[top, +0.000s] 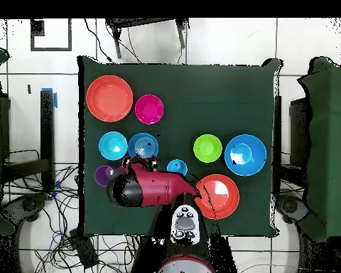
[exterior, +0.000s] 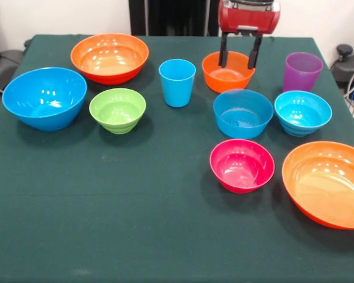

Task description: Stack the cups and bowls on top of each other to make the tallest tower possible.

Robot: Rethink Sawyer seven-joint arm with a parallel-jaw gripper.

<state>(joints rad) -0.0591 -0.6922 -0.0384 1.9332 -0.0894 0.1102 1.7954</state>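
Hand [exterior: 240,59] hangs with fingers apart over small orange bowl [exterior: 228,71] at bench [exterior: 135,224] far edge; off-centre closing risks skidding it into purple cup [exterior: 302,71] nearby.

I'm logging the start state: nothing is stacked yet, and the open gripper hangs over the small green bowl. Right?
Not quite. In the front view the open gripper hangs over the small orange bowl, not the green bowl. Nothing is stacked yet.

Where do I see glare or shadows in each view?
Front view: white glare spots inside the big blue bowl and the orange bowl; soft shadows beside the pink bowl. Overhead view: the arm hides the small orange bowl.
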